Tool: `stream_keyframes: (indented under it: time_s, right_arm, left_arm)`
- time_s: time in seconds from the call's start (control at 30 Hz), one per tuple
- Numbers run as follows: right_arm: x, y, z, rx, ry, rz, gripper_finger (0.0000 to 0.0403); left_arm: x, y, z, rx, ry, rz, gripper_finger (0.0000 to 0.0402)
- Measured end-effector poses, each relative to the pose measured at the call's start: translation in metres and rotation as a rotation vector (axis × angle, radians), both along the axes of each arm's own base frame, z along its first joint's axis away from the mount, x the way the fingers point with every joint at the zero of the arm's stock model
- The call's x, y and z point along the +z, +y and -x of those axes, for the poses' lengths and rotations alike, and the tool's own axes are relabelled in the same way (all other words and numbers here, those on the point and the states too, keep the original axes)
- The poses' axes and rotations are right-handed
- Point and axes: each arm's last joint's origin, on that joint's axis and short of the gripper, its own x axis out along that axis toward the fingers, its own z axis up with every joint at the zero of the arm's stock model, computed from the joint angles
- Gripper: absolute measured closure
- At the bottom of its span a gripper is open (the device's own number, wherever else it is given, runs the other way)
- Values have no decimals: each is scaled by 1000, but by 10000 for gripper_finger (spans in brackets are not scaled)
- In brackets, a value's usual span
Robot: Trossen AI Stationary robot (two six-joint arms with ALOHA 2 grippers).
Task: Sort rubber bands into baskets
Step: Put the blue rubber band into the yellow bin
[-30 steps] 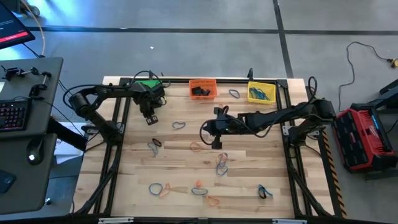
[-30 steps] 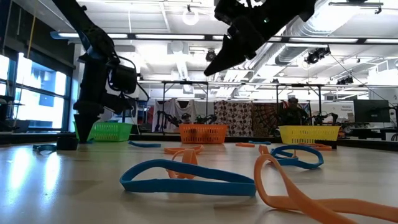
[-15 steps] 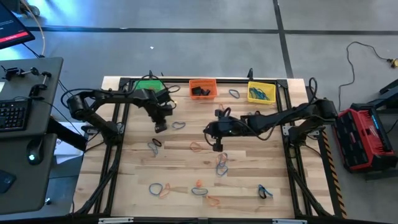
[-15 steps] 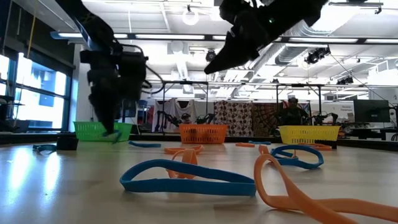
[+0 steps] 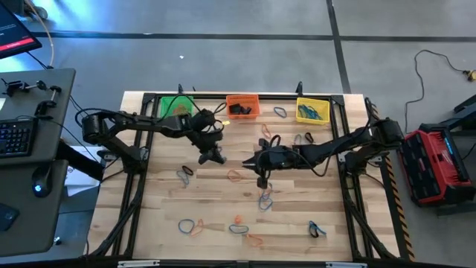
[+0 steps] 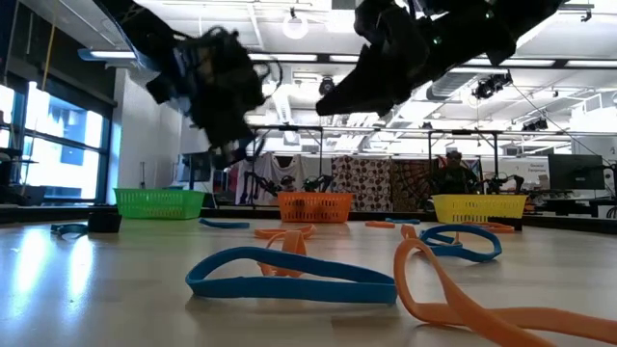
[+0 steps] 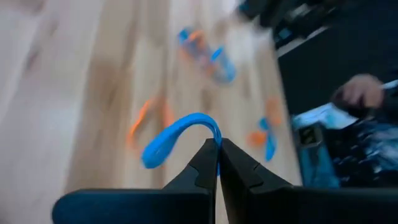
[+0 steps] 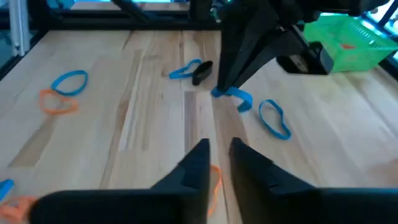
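Note:
My left gripper (image 5: 213, 158) hovers over the table's middle, shut on a blue rubber band (image 7: 180, 134). My right gripper (image 5: 259, 181) hangs just to its right, above an orange band (image 8: 215, 180). Its fingers stand slightly apart (image 8: 219, 155) with nothing between them. The green basket (image 5: 175, 106), orange basket (image 5: 242, 106) and yellow basket (image 5: 313, 110) stand along the far edge. Several loose bands lie flat on the wood, such as a blue one (image 8: 273, 118) and a blue-orange pair (image 5: 265, 195). My left gripper pinches the blue band at one end of its loop (image 7: 214, 138), between the tips of its two fingers. The fingers slant downward toward the table's right side. The rest of the loop curls out beyond the fingertips (image 8: 239, 96), off the wood.
More bands lie near the front edge (image 5: 190, 225) (image 5: 317, 229) and between the orange and yellow baskets (image 5: 280, 112). The two grippers are close together at mid-table. A dark frame (image 5: 134, 149) borders the tabletop; a desk with a keyboard (image 5: 18, 138) stands at the left.
My left gripper has swung from beside the green basket toward the table's middle and right, rising a little. It has tipped from pointing down to slanting forward, with the blue band at its tips. My right gripper has dipped slightly.

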Motion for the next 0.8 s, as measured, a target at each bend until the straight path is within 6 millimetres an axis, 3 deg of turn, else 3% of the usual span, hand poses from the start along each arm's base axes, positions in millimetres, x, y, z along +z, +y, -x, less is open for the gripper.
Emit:
stream_keyframes:
  time_s: [0.17, 0.3, 0.8]
  right_arm:
    - [1, -3, 0, -85, -16, 77, 280]
    - [3, -5, -1, -143, -31, 115, 255]
    - [14, -2, -5, -77, -140, 138, 286]
  left_arm:
    - [16, -14, -17, -10, -161, 36, 401]
    - [26, -20, -24, -16, -253, 48, 401]
    - [45, -21, -35, 7, -371, -3, 401]
